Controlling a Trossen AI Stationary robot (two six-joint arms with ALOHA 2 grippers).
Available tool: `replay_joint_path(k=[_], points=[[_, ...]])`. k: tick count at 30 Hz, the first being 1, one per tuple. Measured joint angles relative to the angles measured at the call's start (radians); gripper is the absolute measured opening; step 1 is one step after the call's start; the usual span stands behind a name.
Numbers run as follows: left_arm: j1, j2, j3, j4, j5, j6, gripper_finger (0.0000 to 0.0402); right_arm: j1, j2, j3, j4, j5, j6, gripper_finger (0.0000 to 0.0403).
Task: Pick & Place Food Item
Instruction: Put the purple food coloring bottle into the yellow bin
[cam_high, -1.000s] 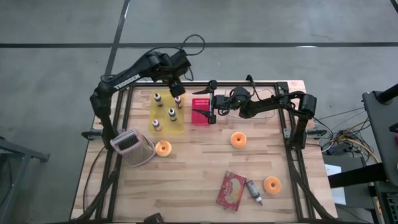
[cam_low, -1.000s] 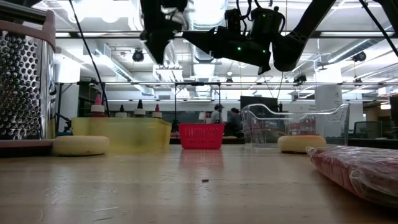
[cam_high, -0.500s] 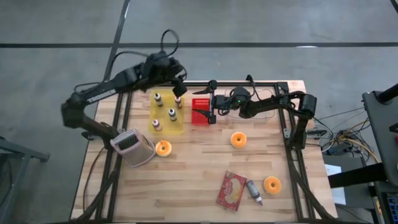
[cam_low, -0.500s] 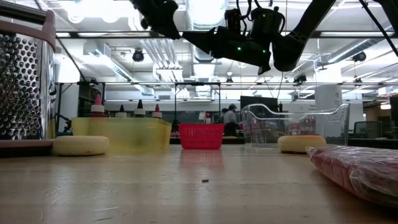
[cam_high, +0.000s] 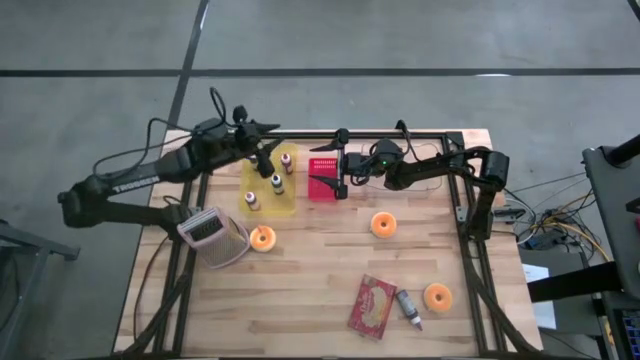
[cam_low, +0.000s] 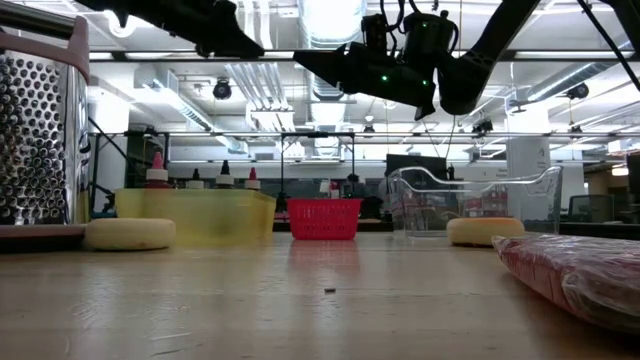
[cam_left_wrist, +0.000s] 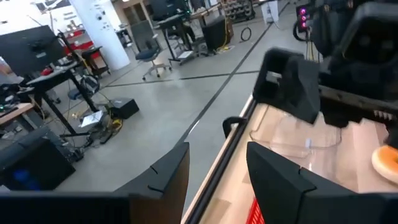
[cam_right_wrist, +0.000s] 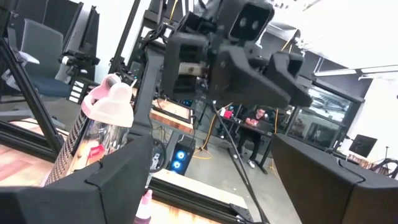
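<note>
While both arms hang above the far edge of the desk (cam_high: 320, 290), three orange doughnut-shaped food items lie on the wood: one (cam_high: 262, 238) just beside the metal grater (cam_high: 212, 236), one (cam_high: 382, 225) near the middle, and one (cam_high: 437, 297) toward the near right corner. Beside that last one lie a small tube (cam_high: 409, 308) and a red food packet (cam_high: 372, 306). One yellow tray (cam_high: 268, 184) at the back holds four small bottles (cam_high: 276, 184), and one red basket (cam_high: 323, 179) stands just beside it. One clear container (cam_low: 470, 200) sits farther right.

Reaching across from the left, the left claw (cam_high: 262, 155) hovers over the yellow tray's far end, its fingers (cam_left_wrist: 283, 183) spread apart with nothing between them. From the right, the right claw (cam_high: 341, 165) hangs at the red basket's right edge, its fingers (cam_right_wrist: 323, 186) likewise wide apart and empty. In the low view both arms stay high above the desk, well clear of the doughnuts. A person shows in the room beyond, seen from the right wrist.
</note>
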Motion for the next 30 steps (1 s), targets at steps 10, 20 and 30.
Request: replay_joint_path(k=[10, 20, 30], points=[[-0.002, -0.036, -0.016, 0.014, 0.025, 0.046, 0.0163, 0.000, 0.000, 0.000, 0.000, 0.000, 0.000, 0.0323], [-0.001, -0.033, -0.016, -0.026, 0.025, 0.046, 0.0163, 0.000, 0.000, 0.000, 0.000, 0.000, 0.000, 0.0324], [-0.002, -0.032, -0.016, -0.072, 0.025, 0.033, 0.0163, 0.000, 0.000, 0.000, 0.000, 0.000, 0.000, 0.0320]])
